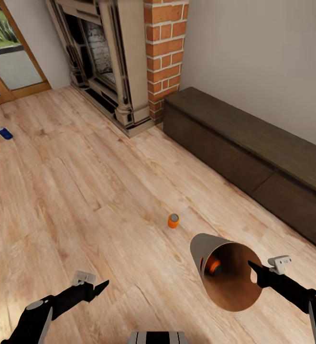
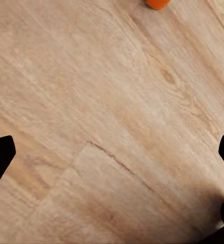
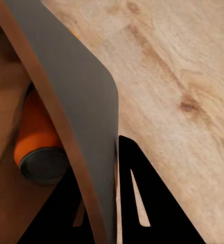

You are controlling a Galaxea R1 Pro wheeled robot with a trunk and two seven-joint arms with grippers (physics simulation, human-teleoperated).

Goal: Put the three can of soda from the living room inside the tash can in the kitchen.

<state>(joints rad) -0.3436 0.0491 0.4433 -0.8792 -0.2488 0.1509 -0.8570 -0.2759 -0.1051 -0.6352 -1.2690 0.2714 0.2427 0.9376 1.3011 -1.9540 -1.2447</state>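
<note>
Right fingers point(image 1: 253, 267) clamped on the rim of the trash can point(image 1: 203, 246), one inside, one outside the wall; bin held tilted, mouth toward the camera. One orange can point(image 1: 213, 265) lies inside it, just beyond the inner finger. Left fingers point(image 1: 102, 285) spread wide apart, holding nothing, above bare wood floor point(image 1: 81, 200). Second orange can point(image 1: 173, 220) on the floor ahead of them, between both arms. Blue can point(image 1: 5, 133) far off, near the glass door point(image 1: 9, 57).
</note>
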